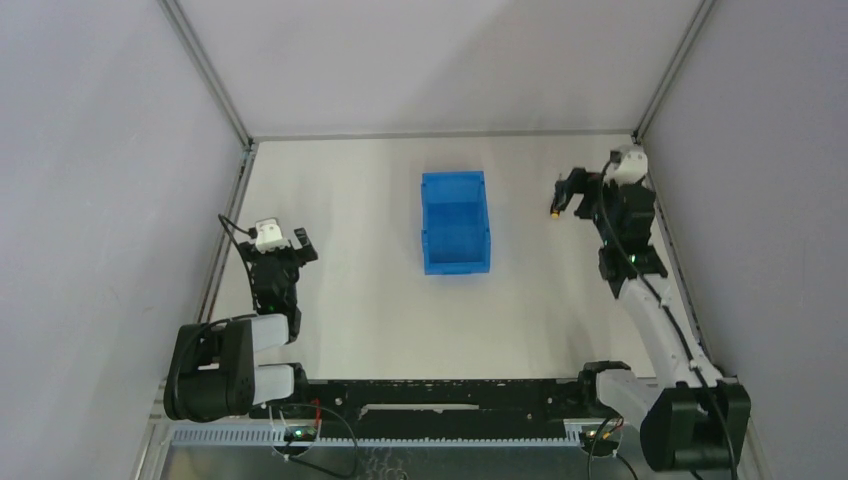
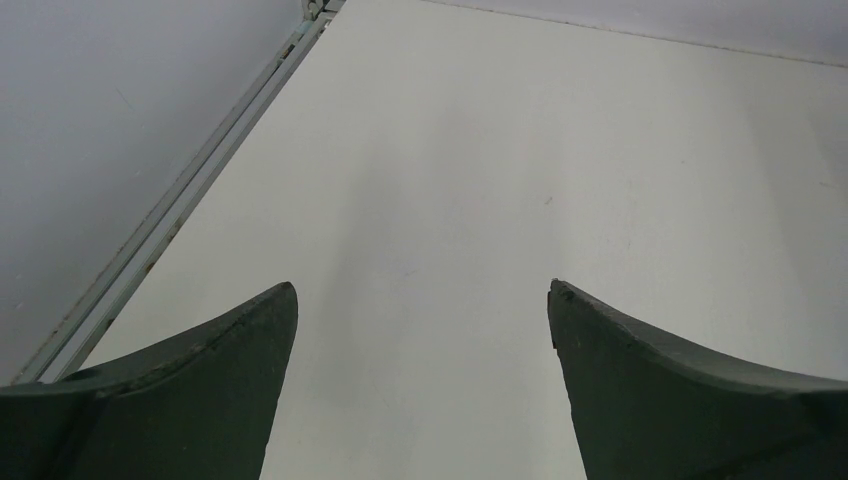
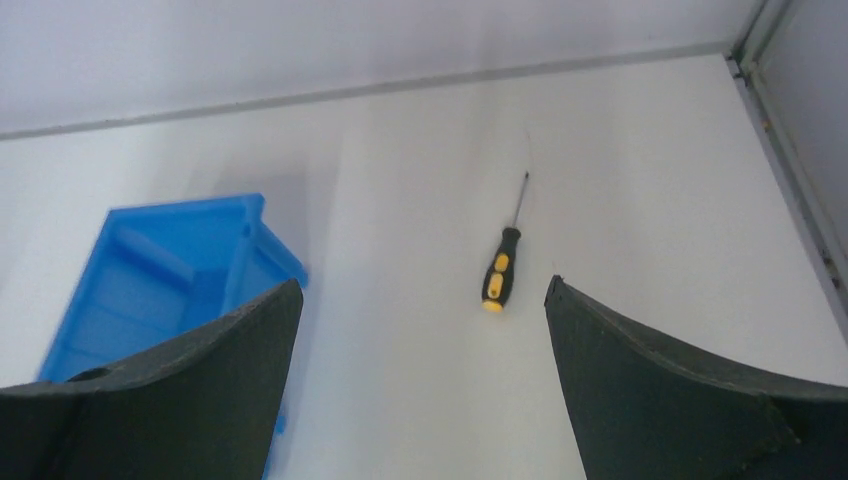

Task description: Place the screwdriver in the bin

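The blue bin (image 1: 455,222) stands open-topped in the middle of the table; in the right wrist view the bin (image 3: 170,290) is at the left, partly behind my left finger. The screwdriver (image 3: 500,270), with a yellow and black handle and a thin shaft pointing away, lies flat on the table ahead of my right gripper (image 3: 420,285), which is open and empty. In the top view only the screwdriver's yellow end (image 1: 554,212) shows, just beside the right gripper (image 1: 575,195). My left gripper (image 1: 290,243) is open and empty over bare table at the left, as its wrist view (image 2: 422,290) shows.
White walls with metal rails close off the table at the back and on both sides. A side rail (image 2: 170,225) runs just left of the left gripper. The right rail (image 3: 790,170) runs well away to the screwdriver's right.
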`<state>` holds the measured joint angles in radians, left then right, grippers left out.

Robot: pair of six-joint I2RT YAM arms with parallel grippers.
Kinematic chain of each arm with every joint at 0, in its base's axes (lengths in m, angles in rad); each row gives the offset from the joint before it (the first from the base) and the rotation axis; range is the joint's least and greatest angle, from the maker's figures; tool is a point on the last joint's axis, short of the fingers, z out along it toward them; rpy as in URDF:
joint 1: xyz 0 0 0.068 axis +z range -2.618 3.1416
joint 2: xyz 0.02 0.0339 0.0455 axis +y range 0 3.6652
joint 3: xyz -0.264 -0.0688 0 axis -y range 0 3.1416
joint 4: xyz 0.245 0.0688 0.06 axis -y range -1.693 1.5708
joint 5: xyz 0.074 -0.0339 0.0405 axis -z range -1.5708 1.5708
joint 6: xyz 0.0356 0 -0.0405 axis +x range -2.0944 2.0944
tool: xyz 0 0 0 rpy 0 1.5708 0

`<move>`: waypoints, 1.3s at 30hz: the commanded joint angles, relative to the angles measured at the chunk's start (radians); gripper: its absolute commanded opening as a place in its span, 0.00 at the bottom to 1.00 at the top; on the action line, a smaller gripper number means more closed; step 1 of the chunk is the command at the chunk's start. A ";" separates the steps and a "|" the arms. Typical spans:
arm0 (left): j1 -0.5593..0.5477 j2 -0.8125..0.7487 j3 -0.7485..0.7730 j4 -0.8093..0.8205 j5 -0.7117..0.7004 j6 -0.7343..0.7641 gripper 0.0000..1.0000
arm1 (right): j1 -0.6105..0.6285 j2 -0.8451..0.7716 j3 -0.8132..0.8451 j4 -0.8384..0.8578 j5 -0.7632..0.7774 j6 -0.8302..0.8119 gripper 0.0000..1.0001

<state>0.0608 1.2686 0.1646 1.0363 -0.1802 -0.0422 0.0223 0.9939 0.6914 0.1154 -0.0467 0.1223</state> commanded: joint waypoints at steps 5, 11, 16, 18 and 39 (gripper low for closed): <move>-0.006 -0.008 0.026 0.028 -0.008 0.019 1.00 | 0.004 0.431 0.557 -0.674 0.109 0.091 1.00; -0.005 -0.008 0.026 0.028 -0.008 0.019 1.00 | -0.015 0.761 0.860 -0.900 0.101 0.149 0.98; -0.006 -0.008 0.026 0.028 -0.007 0.019 1.00 | -0.015 1.029 1.104 -0.986 0.106 0.149 0.96; -0.005 -0.008 0.026 0.028 -0.007 0.019 1.00 | -0.015 1.113 1.175 -1.016 0.107 0.151 0.92; -0.005 -0.008 0.026 0.028 -0.008 0.020 1.00 | -0.009 1.104 1.134 -0.991 0.190 0.175 0.10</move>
<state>0.0608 1.2686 0.1646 1.0363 -0.1802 -0.0422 0.0109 2.2818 1.8820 -0.9016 0.0879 0.3012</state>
